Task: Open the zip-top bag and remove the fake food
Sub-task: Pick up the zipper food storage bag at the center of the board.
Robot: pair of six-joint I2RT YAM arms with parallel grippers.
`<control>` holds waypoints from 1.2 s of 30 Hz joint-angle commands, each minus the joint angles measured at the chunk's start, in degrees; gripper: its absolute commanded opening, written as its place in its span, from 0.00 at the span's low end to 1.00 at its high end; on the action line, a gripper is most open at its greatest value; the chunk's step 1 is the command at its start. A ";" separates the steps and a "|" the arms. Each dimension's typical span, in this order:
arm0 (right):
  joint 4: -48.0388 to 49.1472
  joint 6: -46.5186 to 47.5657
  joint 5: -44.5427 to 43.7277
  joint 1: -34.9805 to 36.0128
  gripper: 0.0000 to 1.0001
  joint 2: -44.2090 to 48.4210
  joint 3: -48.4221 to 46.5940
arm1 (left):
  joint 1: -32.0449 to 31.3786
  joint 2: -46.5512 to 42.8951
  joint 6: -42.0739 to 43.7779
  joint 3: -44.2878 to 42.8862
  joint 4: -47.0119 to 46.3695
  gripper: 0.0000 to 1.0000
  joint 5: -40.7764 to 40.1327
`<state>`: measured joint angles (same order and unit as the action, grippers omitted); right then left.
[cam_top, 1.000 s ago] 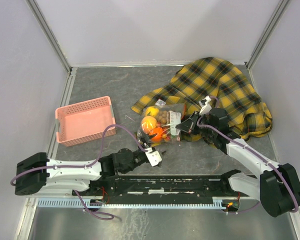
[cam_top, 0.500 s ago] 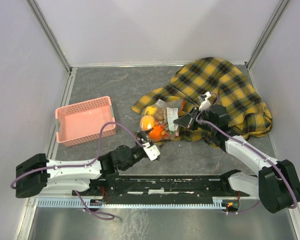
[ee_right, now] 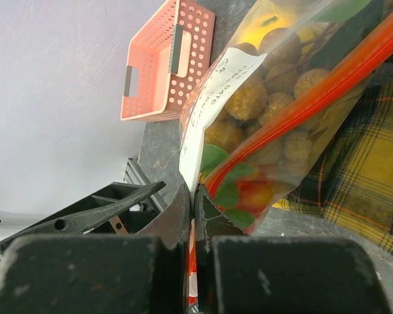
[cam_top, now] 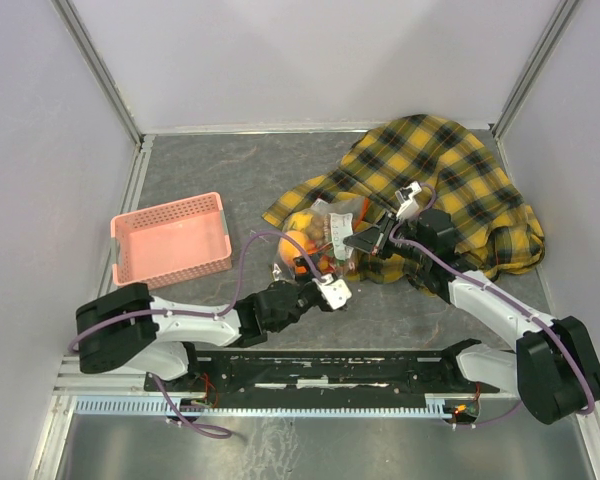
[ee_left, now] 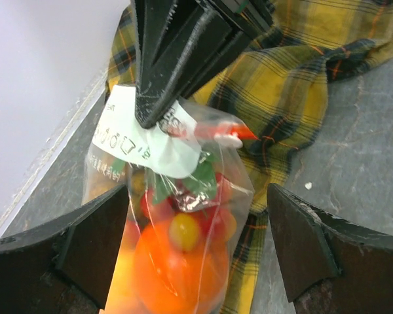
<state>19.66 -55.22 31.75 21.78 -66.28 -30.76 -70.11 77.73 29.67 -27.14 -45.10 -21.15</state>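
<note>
the right pincer (ee_right: pixel 191 208) is seen pressed together on the top edge of the clear, crinkly plastic zip-top bag (ee_right: pixel 275 111). the film is clamped between its black fingertips right beside the white paper label (ee_left: pixel 141 140). just past those fingertips the red-orange zip strip (ee_right: pixel 327 82) is run slantwise across the bag; whether it is sealed along its whole length cannot be told. below the pinch the bag is hung, with the fake food (ee_left: pixel 177 261) packed inside. a large round orange plastic fruit, a yellow one, a tan-brown grape bunch with green leaves (ee_right: pixel 268 91) and small red and orange pieces can be made out.

the left pincer (cam_top: pixel 335 293) is held wide apart just before the bag, with nothing gripped. its two black fingers (ee_left: pixel 92 242) are placed to either side of the bag's lower part; whether the film is touched cannot be told.

under and beyond the right pincer a crumpled yellow-and-black plaid cloth (cam_top: pixel 450 180) is spread over the grey table (cam_top: pixel 230 170). well off to the left of the left pincer a pink perforated plastic basket (cam_top: pixel 170 240) is stood, apart from the bag.
</note>
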 commanded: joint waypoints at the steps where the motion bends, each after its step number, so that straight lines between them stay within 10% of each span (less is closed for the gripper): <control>1: 5.89 -1.78 1.50 0.70 0.02 1.47 -2.88 | -0.11 3.21 1.24 -5.00 -7.00 0.90 -4.89; 12: 9.62 -5.35 1.73 2.38 0.02 1.28 -4.05 | -0.12 5.41 -0.26 -6.98 -6.27 0.68 -8.42; 20: 11.00 -5.59 1.28 4.30 0.02 0.98 -4.96 | -0.12 2.34 0.37 -6.41 -4.65 0.08 -8.93; 25: 12.75 -5.50 1.57 4.90 0.03 1.56 -4.44 | 0.12 -2.25 0.35 -5.61 -1.63 0.03 -8.32; 36: -13.55 25.49 0.92 4.90 0.85 14.02 -13.57 | 11.50 -24.85 -16.72 -3.39 15.89 0.03 15.47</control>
<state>15.11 -47.55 32.49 26.44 -57.78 -38.48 -63.35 61.01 22.79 -29.91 -33.45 -18.90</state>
